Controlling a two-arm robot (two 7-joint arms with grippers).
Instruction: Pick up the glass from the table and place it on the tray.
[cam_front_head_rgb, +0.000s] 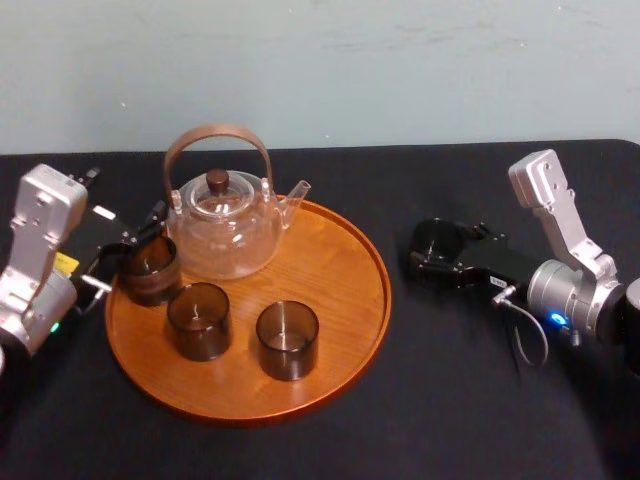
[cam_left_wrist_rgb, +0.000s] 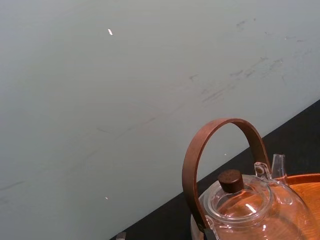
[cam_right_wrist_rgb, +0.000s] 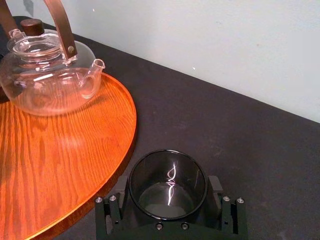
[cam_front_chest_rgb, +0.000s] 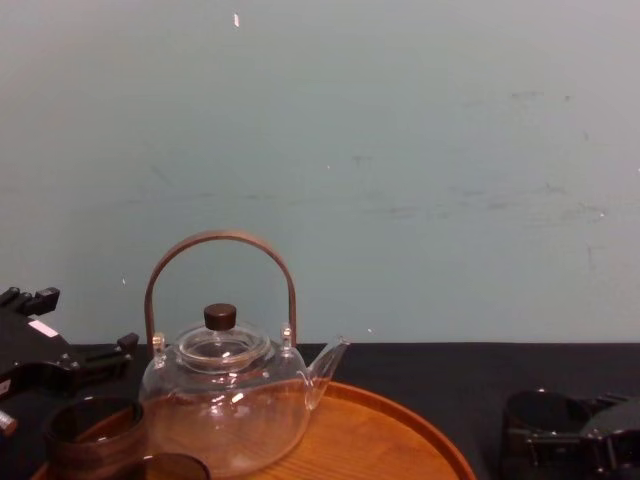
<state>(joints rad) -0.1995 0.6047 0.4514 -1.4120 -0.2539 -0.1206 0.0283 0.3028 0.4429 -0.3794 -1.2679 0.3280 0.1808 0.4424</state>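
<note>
We clasp the glass (cam_right_wrist_rgb: 167, 186) upright in our right gripper (cam_front_head_rgb: 440, 246), the tray (cam_front_head_rgb: 335, 270) just beside it for a short carry, while the left gripper (cam_front_head_rgb: 135, 250) sits across the tray, fully open.

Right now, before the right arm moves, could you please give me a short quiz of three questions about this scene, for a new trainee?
1. How many dark glasses stand on the tray?
2. True or false: the glass in the right claw is already over the tray.
3. Where is the left claw? A) at the tray's right rim; B) at the left-edge glass on the tray; C) beside the right claw.

Key: 1. three; 2. false, it is over the black table, right of the tray; 3. B.
</note>
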